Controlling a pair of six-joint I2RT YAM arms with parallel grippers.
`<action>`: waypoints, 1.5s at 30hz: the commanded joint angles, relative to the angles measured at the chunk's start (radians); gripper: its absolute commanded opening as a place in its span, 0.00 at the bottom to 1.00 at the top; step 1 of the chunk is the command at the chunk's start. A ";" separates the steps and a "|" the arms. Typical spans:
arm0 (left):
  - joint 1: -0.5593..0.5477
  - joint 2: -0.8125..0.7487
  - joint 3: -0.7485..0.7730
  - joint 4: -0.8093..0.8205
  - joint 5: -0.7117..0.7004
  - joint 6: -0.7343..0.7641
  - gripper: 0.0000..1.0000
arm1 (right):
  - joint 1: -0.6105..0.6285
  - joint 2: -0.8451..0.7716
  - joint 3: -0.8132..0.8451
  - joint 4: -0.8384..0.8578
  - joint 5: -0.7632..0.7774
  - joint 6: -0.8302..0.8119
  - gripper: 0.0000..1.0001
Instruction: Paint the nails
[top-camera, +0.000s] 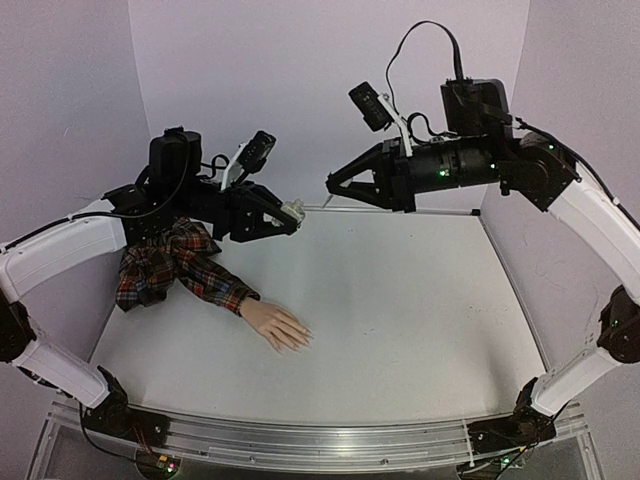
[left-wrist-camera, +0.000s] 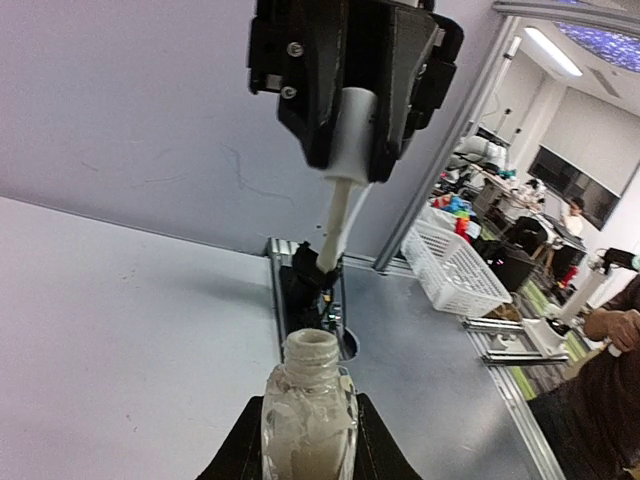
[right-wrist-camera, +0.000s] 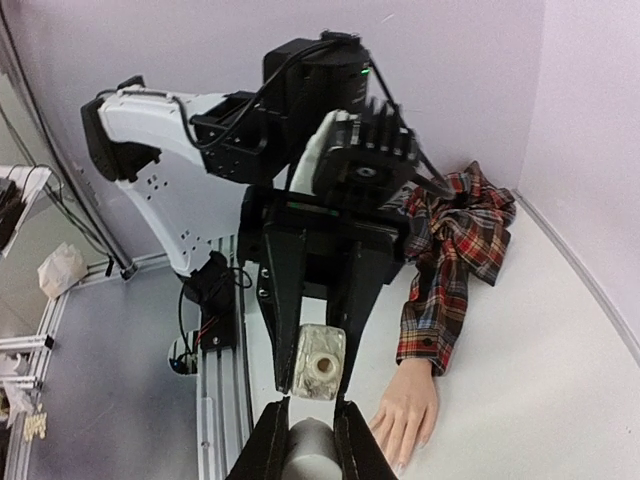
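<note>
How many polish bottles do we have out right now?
1: the small white bottle, uncapped, clamped in the left gripper above the table; the right gripper holds its brush cap. The plaid sleeve could hide another.

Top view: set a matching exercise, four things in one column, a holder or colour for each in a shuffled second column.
Things:
1 bottle
2 brush cap
3 hand
4 sleeve

Holder or colour:
A held in the right tool
B pale peach
C red plaid
D held in the left tool

Pairs: 1-D, 2-A, 3-B, 4-C
</note>
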 joint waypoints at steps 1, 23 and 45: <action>0.004 -0.117 -0.060 -0.015 -0.212 0.090 0.00 | -0.005 -0.085 -0.096 0.091 0.120 0.133 0.00; 0.004 -0.537 -0.330 0.114 -1.153 0.312 0.00 | 0.134 0.280 -0.361 0.346 0.355 0.430 0.00; 0.003 -0.558 -0.295 0.006 -1.237 0.371 0.00 | 0.202 0.396 -0.505 0.457 0.484 0.354 0.00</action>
